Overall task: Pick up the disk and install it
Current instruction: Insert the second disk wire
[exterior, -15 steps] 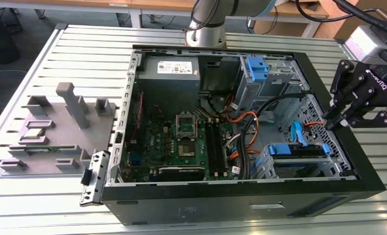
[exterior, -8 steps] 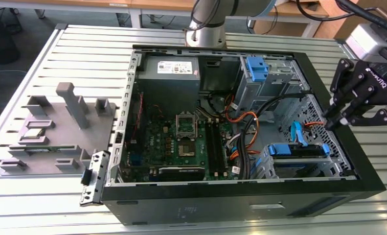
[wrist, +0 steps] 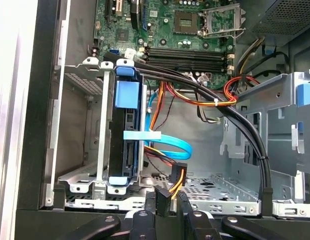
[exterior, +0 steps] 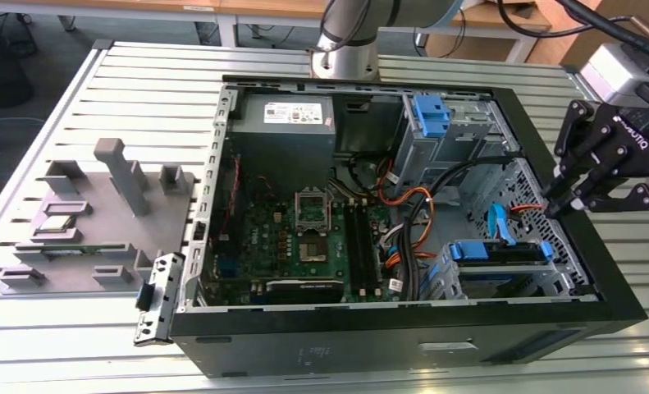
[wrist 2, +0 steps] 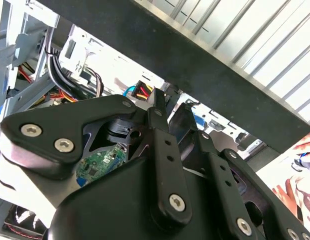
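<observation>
The end effector (exterior: 559, 205) hangs over the case (exterior: 614, 271) wall nearest the drive cage (wrist: 97, 125), its black fingers clenched on the black connector of an orange and yellow cable.

The disk (wrist: 120, 145) stands on edge inside that cage, in the case corner at the exterior view's lower right, apart from the end effector. It looks dense and rigid: a flat metal slab, smooth and likely slippery on its faces, with delicate internals. Its blue plastic bracket (wrist: 127, 95) seems the safer hold. Orange, black and blue cables (wrist: 170, 145) arc just beside it.
</observation>
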Tool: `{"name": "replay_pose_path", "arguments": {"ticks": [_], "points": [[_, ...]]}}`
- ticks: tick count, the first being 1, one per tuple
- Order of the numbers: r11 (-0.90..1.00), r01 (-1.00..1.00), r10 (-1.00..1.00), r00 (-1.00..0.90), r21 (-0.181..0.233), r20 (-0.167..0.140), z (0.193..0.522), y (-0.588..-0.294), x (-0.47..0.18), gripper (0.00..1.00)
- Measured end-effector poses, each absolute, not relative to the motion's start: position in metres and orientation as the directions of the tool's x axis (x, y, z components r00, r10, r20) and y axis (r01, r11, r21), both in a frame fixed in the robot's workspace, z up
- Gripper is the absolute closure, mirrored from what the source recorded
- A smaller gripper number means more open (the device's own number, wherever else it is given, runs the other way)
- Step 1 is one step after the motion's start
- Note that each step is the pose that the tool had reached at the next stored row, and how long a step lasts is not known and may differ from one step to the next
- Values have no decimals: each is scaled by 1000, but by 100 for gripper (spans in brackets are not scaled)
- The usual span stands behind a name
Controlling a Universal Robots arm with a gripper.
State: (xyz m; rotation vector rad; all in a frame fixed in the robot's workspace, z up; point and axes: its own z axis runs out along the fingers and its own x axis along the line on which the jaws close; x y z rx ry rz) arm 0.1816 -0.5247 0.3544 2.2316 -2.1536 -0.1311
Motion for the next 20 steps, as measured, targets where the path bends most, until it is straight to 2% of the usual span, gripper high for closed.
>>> {"name": "replay_pose_path", "arguments": {"ticks": [20], "points": [[-35,-995,-999,34,92,-14,351,-524,183,69]]}}
